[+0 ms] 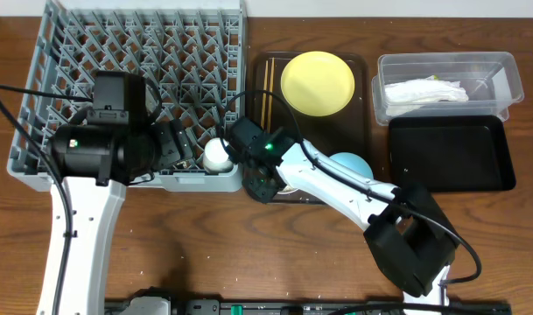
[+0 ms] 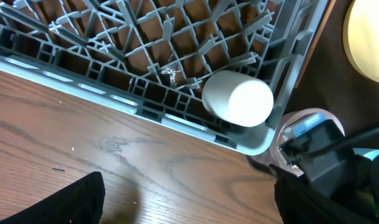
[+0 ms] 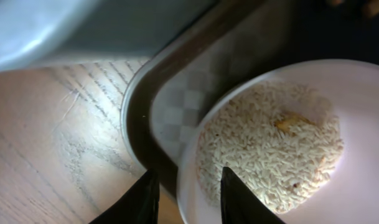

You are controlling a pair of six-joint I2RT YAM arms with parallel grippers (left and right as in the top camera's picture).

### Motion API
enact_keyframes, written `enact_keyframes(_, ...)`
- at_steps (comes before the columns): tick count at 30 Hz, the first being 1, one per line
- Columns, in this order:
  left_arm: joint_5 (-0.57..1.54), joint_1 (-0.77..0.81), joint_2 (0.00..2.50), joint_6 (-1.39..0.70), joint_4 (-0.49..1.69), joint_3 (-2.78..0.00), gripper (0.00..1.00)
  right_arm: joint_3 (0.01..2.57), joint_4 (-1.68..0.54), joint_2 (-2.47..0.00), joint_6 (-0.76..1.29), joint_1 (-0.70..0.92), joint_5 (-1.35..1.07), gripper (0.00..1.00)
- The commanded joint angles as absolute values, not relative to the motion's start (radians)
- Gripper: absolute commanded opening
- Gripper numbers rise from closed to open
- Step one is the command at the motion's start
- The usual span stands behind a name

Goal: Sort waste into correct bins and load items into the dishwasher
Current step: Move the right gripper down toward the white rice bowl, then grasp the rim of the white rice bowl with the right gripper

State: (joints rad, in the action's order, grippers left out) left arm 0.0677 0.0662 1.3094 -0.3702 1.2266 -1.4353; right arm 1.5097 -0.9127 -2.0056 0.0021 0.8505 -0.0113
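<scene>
The white bowl (image 3: 363,93) holds loose rice grains (image 3: 270,149) and stands at the front left corner of the brown tray (image 3: 139,106). My right gripper (image 3: 186,193) is open, with one finger outside the bowl's rim and one inside over the rice; in the overhead view it (image 1: 264,179) hides the bowl. My left gripper (image 2: 189,199) is open and empty above the front part of the grey dish rack (image 1: 73,52). The small white cup (image 2: 239,99) lies on its side in the rack's front right corner (image 1: 216,155).
The brown tray (image 1: 358,114) also carries the yellow plate (image 1: 317,83), chopsticks (image 1: 264,96) and light blue bowl (image 1: 352,163). The clear tub (image 1: 502,79) holds the crumpled napkin (image 1: 424,92). The black tray (image 1: 450,153) lies in front of it.
</scene>
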Motion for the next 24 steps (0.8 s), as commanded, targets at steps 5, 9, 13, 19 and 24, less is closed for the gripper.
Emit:
enact_keyframes(5, 0.051, 0.06, 1.334, -0.376, 1.229, -1.436, 0.89, 1.526, -0.947, -2.017, -0.105, 0.886, -0.031, 0.41)
enact_keyframes(9, 0.051, 0.06, 1.334, -0.375, 1.229, -1.436, 0.89, 1.53, -0.958, -2.017, -0.122, 0.884, -0.027, 0.42)
enact_keyframes(13, 0.051, 0.06, 1.334, -0.376, 1.229, -1.436, 0.89, 1.53, -0.958, -2.017, -0.137, 0.884, -0.014, 0.42)
enact_keyframes(19, 0.051, 0.06, 1.334, -0.368, 1.227, -1.436, 0.89, 1.526, -0.974, -2.017, -0.152, 0.882, 0.06, 0.41)
enact_keyframes(24, 0.051, 0.06, 1.334, -0.368, 1.222, -1.436, 0.89, 1.522, -0.947, -2.034, -0.156, 0.879, 0.06, 0.38)
